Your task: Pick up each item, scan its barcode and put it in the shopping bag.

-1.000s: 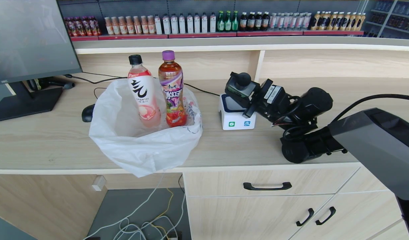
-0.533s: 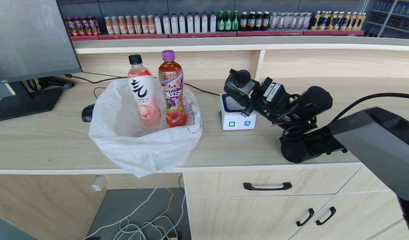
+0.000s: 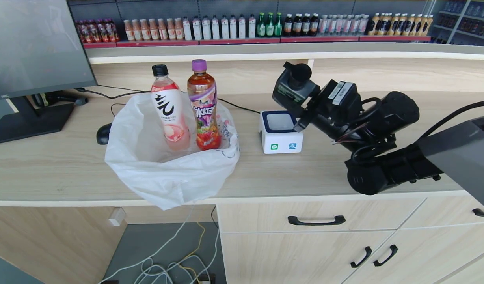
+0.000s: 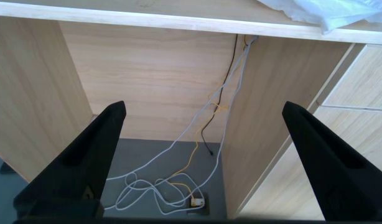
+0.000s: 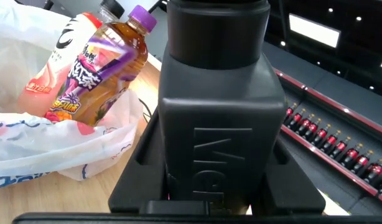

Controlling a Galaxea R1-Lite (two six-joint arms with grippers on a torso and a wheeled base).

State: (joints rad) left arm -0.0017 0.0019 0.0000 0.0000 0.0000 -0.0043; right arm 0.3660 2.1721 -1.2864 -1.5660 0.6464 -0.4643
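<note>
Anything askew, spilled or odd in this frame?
Only one thing: the shopping bag sags over the counter's front edge. The pink bottle and purple-capped bottle stand upright inside it, nothing is spilled, and the right gripper holds the dark bottle near the scanner.

The head camera looked forward and down from above the desk, taking in the shopping bag and the bottle shelves behind. The left wrist camera sat above desk height, in front of the desk edge, facing the floor cables between the spread fingers of the left pincer, with the bag's hem just in frame. The right wrist camera sat close behind the dark bottle, facing the same bag and shelves.
</note>
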